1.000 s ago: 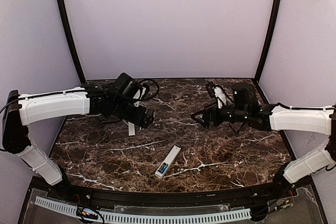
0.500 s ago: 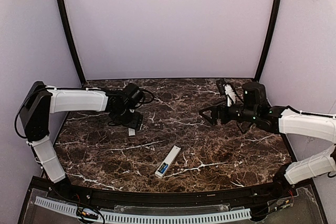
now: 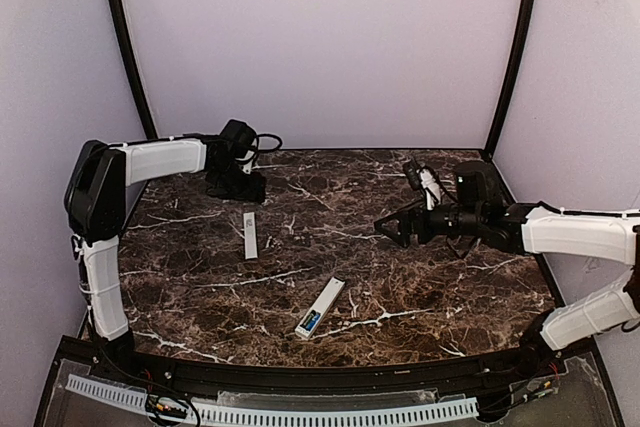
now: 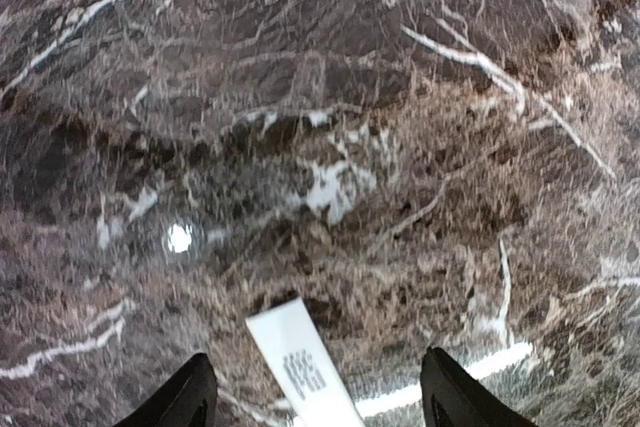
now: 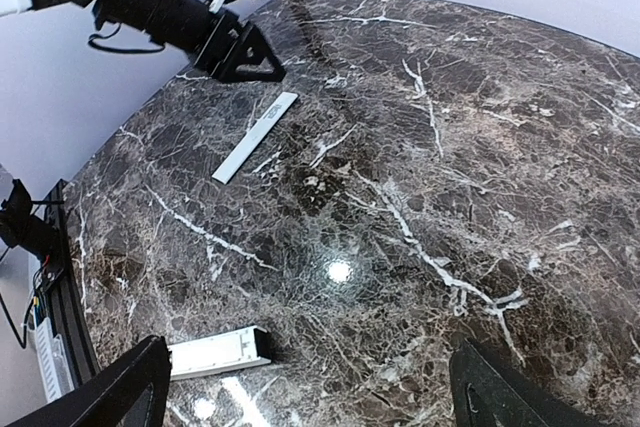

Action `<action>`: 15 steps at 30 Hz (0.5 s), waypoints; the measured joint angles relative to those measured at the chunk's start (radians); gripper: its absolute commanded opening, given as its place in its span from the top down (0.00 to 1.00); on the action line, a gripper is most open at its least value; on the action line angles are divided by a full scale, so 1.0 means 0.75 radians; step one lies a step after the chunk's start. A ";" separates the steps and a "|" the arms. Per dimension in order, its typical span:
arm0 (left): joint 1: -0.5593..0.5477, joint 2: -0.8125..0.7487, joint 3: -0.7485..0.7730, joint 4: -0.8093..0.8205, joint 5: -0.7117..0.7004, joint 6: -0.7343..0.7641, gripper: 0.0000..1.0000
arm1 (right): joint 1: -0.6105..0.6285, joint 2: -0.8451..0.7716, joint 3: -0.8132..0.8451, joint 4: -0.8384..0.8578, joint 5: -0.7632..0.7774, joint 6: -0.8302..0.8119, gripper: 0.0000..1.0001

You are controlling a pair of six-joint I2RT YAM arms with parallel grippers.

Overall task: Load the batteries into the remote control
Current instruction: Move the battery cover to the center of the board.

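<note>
The remote control [image 3: 322,307] is a slim white bar lying on the marble near the front centre, with a blue patch [image 3: 310,322] at its near end. It also shows in the right wrist view [image 5: 210,352], with a dark end. No loose batteries show. A thin white cover strip [image 3: 250,235] lies flat to its back left; it also shows in the left wrist view [image 4: 300,362] and the right wrist view [image 5: 255,137]. My left gripper [image 3: 243,187] is open and empty, behind the strip. My right gripper [image 3: 388,228] is open and empty, to the right of the remote and above the table.
The marble table [image 3: 420,287] has a black rim along its front. Curved black posts [image 3: 125,57] stand at the back corners before lilac walls. Cables loop at the left wrist [image 3: 265,142].
My left arm has pulled back to the rear left, and the white cover strip still lies on the table. My right gripper shifted slightly. The remote has not moved.
</note>
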 measured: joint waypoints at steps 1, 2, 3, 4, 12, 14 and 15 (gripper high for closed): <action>0.016 0.033 0.048 0.001 0.020 0.017 0.30 | -0.001 0.007 0.000 0.002 -0.013 0.001 0.06; 0.027 0.063 0.086 0.003 0.030 0.031 0.30 | -0.001 0.014 0.000 0.004 -0.024 0.001 0.06; 0.038 0.099 0.134 -0.001 0.038 0.048 0.30 | -0.001 0.021 0.000 0.005 -0.037 0.001 0.07; 0.044 0.140 0.185 -0.002 0.046 0.067 0.30 | -0.001 0.027 0.000 0.005 -0.050 0.001 0.07; 0.054 0.400 0.391 -0.039 0.070 0.170 0.42 | -0.001 0.037 0.000 0.006 -0.112 0.001 0.09; 0.055 0.420 0.391 -0.057 0.074 0.179 0.46 | -0.001 0.038 0.000 0.006 -0.123 0.001 0.10; 0.056 0.420 0.393 -0.060 0.075 0.184 0.47 | -0.001 0.040 0.000 0.006 -0.127 0.001 0.11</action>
